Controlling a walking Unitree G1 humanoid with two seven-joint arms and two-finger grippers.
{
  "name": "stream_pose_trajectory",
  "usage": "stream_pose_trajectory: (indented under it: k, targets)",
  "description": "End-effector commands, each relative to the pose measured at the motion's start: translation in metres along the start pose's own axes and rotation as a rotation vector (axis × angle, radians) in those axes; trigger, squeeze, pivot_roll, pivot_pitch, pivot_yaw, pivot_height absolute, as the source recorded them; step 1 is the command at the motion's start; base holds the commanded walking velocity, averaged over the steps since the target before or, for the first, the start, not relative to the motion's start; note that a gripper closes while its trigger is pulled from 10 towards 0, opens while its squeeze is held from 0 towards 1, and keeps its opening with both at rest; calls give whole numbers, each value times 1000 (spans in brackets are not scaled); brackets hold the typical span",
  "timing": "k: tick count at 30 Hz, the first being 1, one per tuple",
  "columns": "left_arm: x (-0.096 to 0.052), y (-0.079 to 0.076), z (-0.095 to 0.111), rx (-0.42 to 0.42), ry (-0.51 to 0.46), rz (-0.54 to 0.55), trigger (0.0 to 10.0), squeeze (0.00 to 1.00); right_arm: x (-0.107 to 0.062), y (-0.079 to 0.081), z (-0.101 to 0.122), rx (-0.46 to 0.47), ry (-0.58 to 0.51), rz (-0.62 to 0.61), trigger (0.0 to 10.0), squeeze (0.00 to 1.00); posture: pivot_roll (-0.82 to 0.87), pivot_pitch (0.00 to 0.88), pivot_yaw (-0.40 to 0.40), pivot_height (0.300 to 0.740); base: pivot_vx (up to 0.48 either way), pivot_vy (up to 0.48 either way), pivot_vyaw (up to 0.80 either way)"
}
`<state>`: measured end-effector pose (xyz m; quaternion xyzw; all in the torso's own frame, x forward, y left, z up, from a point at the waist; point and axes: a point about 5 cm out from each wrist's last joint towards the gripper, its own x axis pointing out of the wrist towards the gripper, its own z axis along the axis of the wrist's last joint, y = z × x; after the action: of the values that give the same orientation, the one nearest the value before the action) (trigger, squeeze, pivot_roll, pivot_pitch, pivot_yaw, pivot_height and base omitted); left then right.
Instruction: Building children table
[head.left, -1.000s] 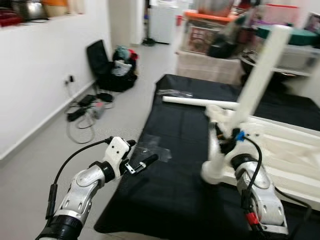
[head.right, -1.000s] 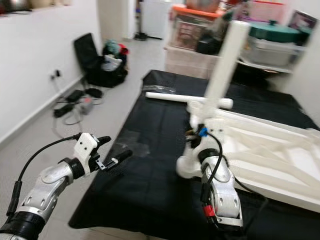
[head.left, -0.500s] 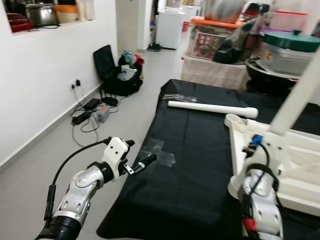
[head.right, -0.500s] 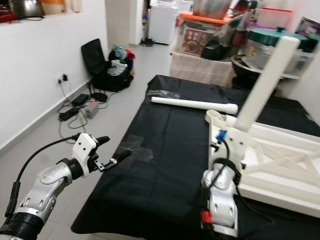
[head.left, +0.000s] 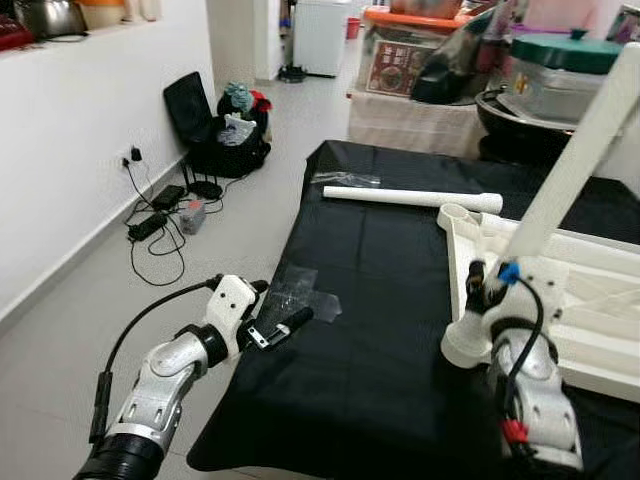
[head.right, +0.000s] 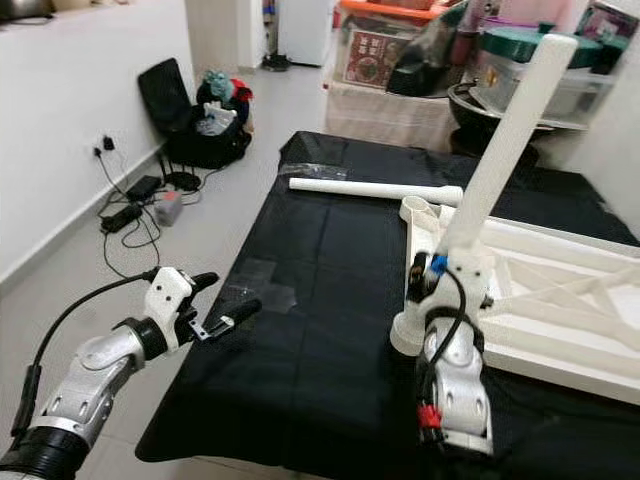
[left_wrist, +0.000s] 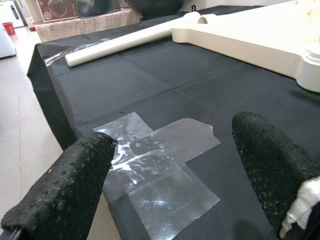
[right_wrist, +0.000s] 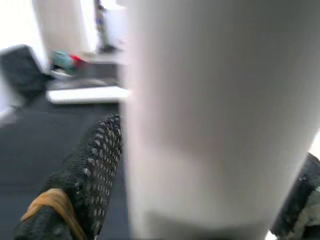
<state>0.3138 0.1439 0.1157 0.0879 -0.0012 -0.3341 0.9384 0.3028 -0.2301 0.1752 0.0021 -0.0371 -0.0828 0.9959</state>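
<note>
The white tabletop (head.right: 560, 300) lay upside down on the black cloth (head.right: 320, 330), underside up so the leg sockets could be reached. One leg (head.right: 505, 135) rose tilted from the near corner socket of the tabletop, and the right gripper (head.right: 418, 283) was at the base of that leg. In the right wrist view its black fingers (right_wrist: 95, 165) sat on either side of the leg with the white shaft close between them, so I judged the jaws pinched on it, probably steadying or seating it in the socket, though that view was blurred. A second socket (head.right: 418, 210) on the tabletop's far corner stood open and vacant. A spare leg (head.right: 375, 190) lay flat on the cloth just beyond the tabletop, kept near for fitting next, I supposed.

The left gripper (head.left: 268, 330) hung off the cloth's edge on the side away from the tabletop, jaws spread with nothing between them, above a patch of clear plastic film (left_wrist: 160, 165) lying flat on the cloth.

Further from the tabletop, storage boxes (head.right: 385, 55) stood against the far edge of the cloth, and a lidded green pot (head.right: 520, 50) beside them; what they held I could not make out. On the floor an open black bag (head.right: 195, 125) held bundled clothes, with cables (head.right: 125, 215) trailing by the wall.
</note>
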Motion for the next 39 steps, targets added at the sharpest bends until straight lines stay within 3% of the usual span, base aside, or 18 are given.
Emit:
stream_pose_trajectory:
  k: [1, 2, 4, 11, 12, 14, 15, 17, 18, 19, 23, 29, 31, 32, 33, 34, 35, 39]
  targets:
    - [1, -1, -2, -1, 7, -10, 10000, 0, -2, 11, 8, 5, -52, 254, 10000, 0, -3, 0, -86, 740, 0, 0, 0]
    - [1, -1, -2, -1, 7, -10, 10000, 0, -2, 11, 8, 5, -52, 254, 10000, 0, -3, 0, -86, 740, 0, 0, 0]
    - [4, -4, 0, -1, 0, -18, 10000, 0, -8, 18, 15, -13, -71, 508, 10000, 0, 5, 0, -90, 740, 0, 0, 0]
    - [0, -4, -3, 2, 14, -11, 10000, 0, -9, 31, 16, -43, -78, 718, 10000, 0, 30, 0, -105, 740, 0, 0, 0]
    - [-2, -3, -4, 1, 17, -7, 10000, 0, -6, 34, 15, -31, -82, 729, 6902, 0, 33, 0, -107, 740, 0, 0, 0]
    - [-4, -2, -4, 1, 18, -4, 10000, 0, -5, 36, 14, -21, -83, 734, 6902, 0, 33, 0, -107, 740, 0, 0, 0]
    - [-5, 0, -5, 2, 21, 2, 10000, 0, -1, 37, 12, -31, -90, 711, 1569, 0, 40, 0, -112, 740, 0, 0, 0]
    - [-5, 0, -5, 2, 21, 2, 10000, 0, -1, 37, 12, -31, -90, 711, 1569, 0, 40, 0, -112, 740, 0, 0, 0]
    - [-5, 0, -5, 2, 22, 5, 10000, 0, 3, 36, 10, -39, -87, 690, 0, 0, 40, 0, -112, 740, 0, 0, 0]
    - [-5, 0, -5, 2, 22, 5, 10000, 0, 3, 36, 10, -39, -87, 690, 0, 0, 40, 0, -112, 740, 0, 0, 0]
    - [-2, -4, -4, -3, 17, -3, 10000, 0, 15, 12, 5, -102, -83, 455, 0, 0, 38, 0, -102, 740, 0, 0, 0]
    - [-3, -4, -5, -1, 21, -5, 10000, 0, 24, -7, 0, -158, -39, 211, 0, 0, 35, 0, -101, 740, 0, 0, 0]
    - [-1, -2, -4, 3, 22, -7, 10000, 0, 16, -39, -9, -196, 36, -257, 0, 0, 23, 0, -93, 740, 0, 0, 0]
    - [-1, -2, -4, 3, 22, -7, 10000, 0, 16, -39, -9, -196, 36, -257, 0, 0, 23, 0, -93, 740, 0, 0, 0]
    - [1, -1, -3, 5, 20, -8, 10000, 0, 1, -45, -19, -183, 77, -443, 0, 0, 8, 0, -83, 740, 0, 0, 0]
    - [1, -1, -3, 5, 20, -8, 10000, 0, 1, -45, -19, -183, 77, -443, 0, 0, 8, 0, -83, 740, 0, 0, 0]
    - [3, 0, -2, 6, 19, -8, 10000, 0, -11, -48, -25, -174, 107, -554, 0, 0, 5, 0, -82, 740, 0, 0, 0]
    - [5, 0, -1, 3, 11, 1, 10000, 0, -29, -30, -44, -140, 156, -598, 0, 0, 10, 0, -85, 740, 0, 0, 0]
